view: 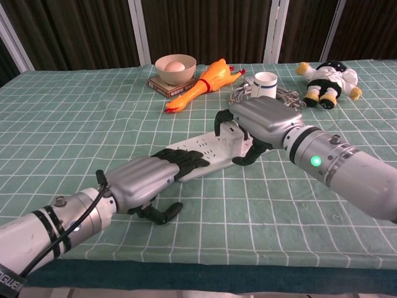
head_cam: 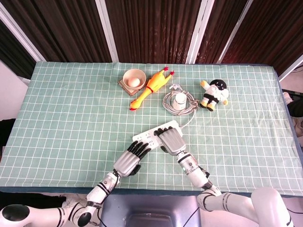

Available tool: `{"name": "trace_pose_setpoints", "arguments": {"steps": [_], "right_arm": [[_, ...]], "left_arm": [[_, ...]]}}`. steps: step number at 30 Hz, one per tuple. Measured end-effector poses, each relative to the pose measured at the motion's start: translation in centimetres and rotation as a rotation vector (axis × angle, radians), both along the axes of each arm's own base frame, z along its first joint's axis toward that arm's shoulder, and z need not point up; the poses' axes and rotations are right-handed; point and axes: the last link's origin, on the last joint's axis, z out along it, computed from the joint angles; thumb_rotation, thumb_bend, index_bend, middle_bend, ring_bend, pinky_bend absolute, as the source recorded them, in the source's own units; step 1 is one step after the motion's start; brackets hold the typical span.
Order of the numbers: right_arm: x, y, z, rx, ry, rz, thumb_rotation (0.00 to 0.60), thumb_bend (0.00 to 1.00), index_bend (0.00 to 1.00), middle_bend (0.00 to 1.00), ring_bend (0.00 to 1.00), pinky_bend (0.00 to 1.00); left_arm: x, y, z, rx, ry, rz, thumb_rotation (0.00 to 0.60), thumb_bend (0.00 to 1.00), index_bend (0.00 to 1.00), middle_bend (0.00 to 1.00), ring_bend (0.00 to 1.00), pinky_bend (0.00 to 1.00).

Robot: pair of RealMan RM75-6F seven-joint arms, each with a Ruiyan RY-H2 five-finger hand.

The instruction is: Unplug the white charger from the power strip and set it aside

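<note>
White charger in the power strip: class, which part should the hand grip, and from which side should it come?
Grip the white charger by its flat side faces, coming from above. It stands upright as a blocky body rising from the power strip, so a straight upward pull suits it. The right hand already curls over it; the left hand rests on the strip's near end.
</note>
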Motion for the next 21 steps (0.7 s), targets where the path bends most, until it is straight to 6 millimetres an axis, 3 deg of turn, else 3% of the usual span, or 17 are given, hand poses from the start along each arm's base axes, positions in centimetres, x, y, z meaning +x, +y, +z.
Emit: {"name": "trace_pose_setpoints", "arguments": {"steps": [21], "right_arm": [[0.2,-0.6,0.9,0.06,-0.121,-0.143,0.6,0.47,0.94,0.66,0.59,0.61]], "left_arm": [[-0.2,-1.0,-0.5,-0.01,0.016,-0.019,0.6,0.43,0.0,0.03,0.06,0.08]]}}
